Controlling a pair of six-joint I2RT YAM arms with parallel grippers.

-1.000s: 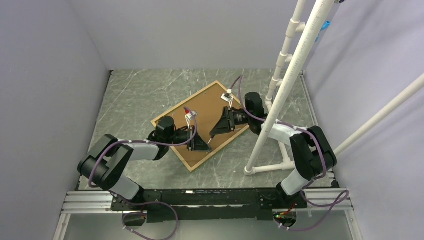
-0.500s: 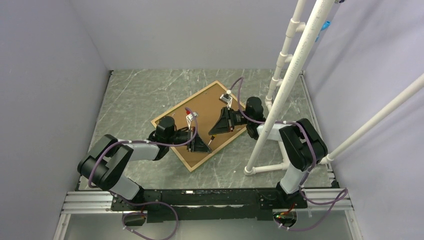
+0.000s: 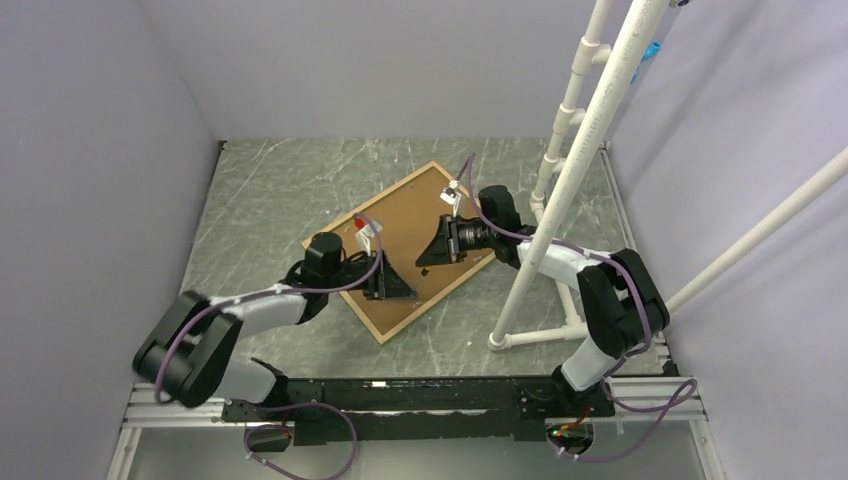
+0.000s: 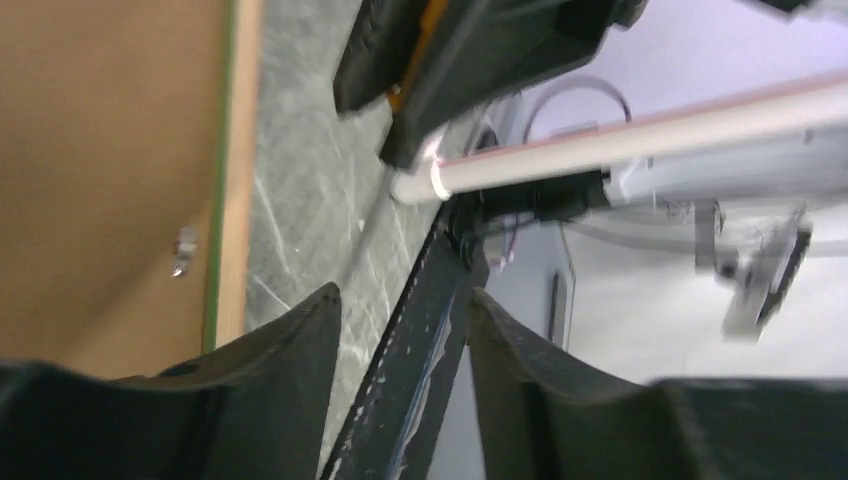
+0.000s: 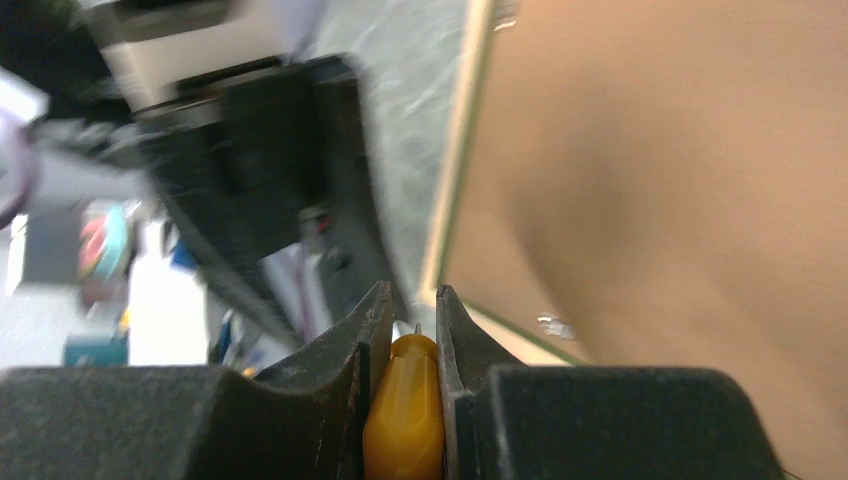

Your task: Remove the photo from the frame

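Note:
The frame (image 3: 441, 297) lies face down on the table, and the brown backing board (image 3: 410, 215) fills it. The photo is hidden under the board. My right gripper (image 3: 427, 263) hovers over the board's right half, shut on an orange tool handle (image 5: 405, 405) with a small metal tip. In the right wrist view the frame's pale rim (image 5: 455, 170) and a metal tab (image 5: 553, 325) show. My left gripper (image 3: 403, 290) stands open over the board's near corner with nothing between its fingers (image 4: 290, 360). The left wrist view shows the frame's green edge (image 4: 222, 200) and a tab (image 4: 183, 250).
A white PVC pipe stand (image 3: 560, 200) rises just right of the frame, its foot (image 3: 540, 335) on the table. Grey walls close in the left, back and right. A black rail (image 3: 420, 395) runs along the near edge.
My left gripper has opened and drawn back to the left. My right gripper's jaws have closed in, and it has come down slightly.

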